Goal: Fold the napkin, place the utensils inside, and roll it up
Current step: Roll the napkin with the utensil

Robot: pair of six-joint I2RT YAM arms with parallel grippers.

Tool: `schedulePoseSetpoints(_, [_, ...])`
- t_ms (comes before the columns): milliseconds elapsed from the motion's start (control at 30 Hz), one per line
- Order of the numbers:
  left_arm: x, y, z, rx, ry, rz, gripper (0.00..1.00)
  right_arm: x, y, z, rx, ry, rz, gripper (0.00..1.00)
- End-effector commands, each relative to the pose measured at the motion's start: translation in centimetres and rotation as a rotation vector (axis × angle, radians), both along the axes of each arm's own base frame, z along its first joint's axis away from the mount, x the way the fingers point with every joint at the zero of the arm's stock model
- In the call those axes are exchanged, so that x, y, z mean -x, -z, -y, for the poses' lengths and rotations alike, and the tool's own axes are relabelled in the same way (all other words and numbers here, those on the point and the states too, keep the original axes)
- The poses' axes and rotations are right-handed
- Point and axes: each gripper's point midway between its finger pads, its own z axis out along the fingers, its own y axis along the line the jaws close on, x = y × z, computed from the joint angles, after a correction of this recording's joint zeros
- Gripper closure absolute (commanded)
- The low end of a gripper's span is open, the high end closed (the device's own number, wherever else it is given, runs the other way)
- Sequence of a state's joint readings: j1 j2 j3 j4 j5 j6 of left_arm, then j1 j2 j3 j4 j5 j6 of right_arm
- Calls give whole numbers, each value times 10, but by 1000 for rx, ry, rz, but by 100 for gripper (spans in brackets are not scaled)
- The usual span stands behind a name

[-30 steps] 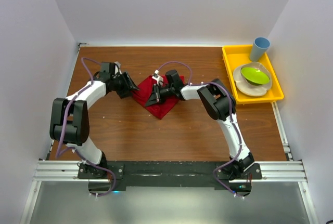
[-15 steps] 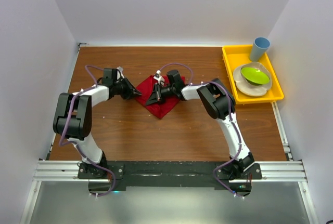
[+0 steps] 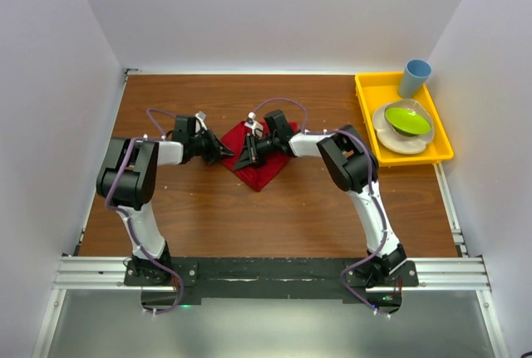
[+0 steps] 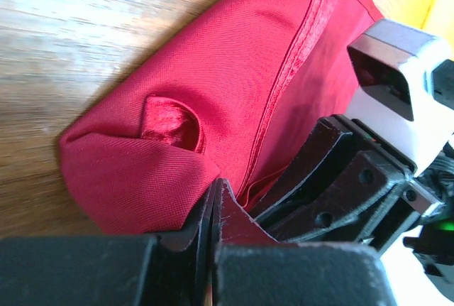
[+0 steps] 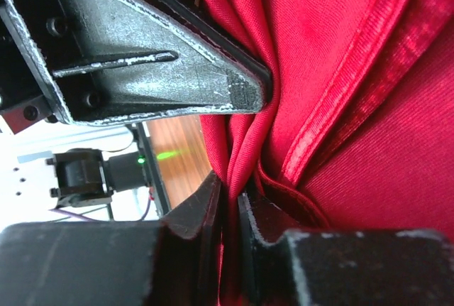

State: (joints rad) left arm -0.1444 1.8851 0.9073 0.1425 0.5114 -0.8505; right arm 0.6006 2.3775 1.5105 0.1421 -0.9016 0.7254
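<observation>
Napkin point(image 3: 262, 171) bunched at centre of table point(image 3: 199, 208); left gripper point(image 3: 221, 154) has just clamped shut on its left corner; right gripper point(image 3: 245, 159) pinches a central fold; two-handed hold set for folding; utensils unseen.

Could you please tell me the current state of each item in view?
Bright red cloth napkin: bunched, pinched from both sides.
Left gripper: shut on the napkin's edge.
Right gripper: closed on a napkin fold.
Light blue cup: standing in the yellow plastic tray.
Lime green bowl: resting on a white plate.
</observation>
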Motion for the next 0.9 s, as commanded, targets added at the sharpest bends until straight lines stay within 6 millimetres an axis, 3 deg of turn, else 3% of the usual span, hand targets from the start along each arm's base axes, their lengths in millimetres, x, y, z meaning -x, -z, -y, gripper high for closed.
schedulePoseSetpoints(0, [33,52,-12,-101,-8,-131,100,13,59,46,340,35,-30,80])
schedulePoseSetpoints(200, [50,73,-19,-144,5,-182,100,5,29,53,484,-49,131,60])
schedulePoseSetpoints(367, [58,79,-20,-147,11,-208,100,-3,-1,60,632,-94,307,40])
schedulePoseSetpoints(500, [58,78,-19,-141,7,-211,100,-3,-12,64,737,-145,449,31])
schedulePoseSetpoints(700, [56,75,-18,-137,4,-209,100,-2,-17,51,847,-170,622,31])
schedulePoseSetpoints(867, [56,72,-19,-138,4,-207,100,-8,-17,37,889,-172,684,41])
